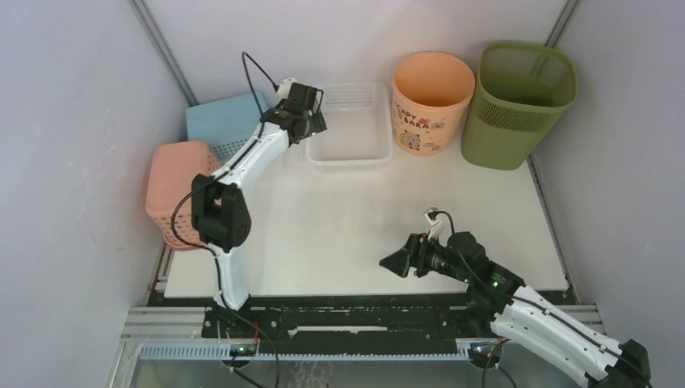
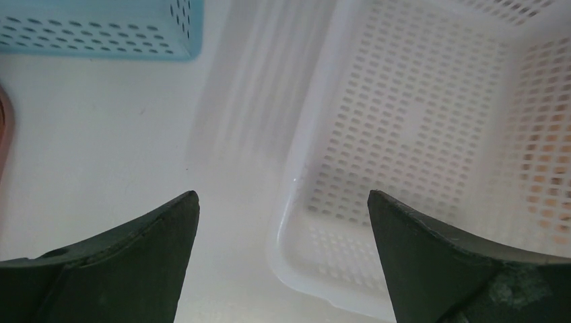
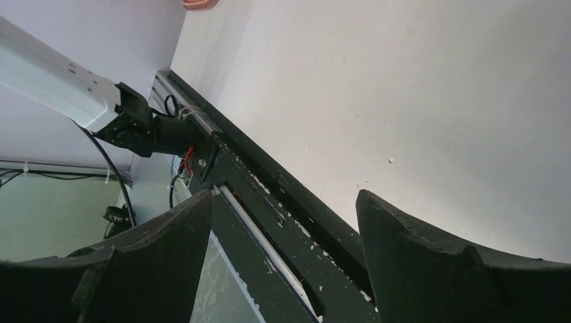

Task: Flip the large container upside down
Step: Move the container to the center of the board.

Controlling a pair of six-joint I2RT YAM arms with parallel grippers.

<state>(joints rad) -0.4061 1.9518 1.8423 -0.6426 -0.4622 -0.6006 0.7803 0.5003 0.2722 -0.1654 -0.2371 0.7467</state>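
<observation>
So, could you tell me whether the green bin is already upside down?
No, the large container stands upright beside the peach bucket, its open mouth facing up.

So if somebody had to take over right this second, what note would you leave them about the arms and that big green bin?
Left gripper: open and empty, hovering over the near left corner of the white basket at the back of the table.
Right gripper: open and empty, low by the table's front edge, pointing left.
Large container: upright, mouth up, in the back right corner beside the peach bucket. Neither gripper is near it.
Done: nothing visible yet.
Left: reach the large container, grip it and turn it upside down.
</observation>
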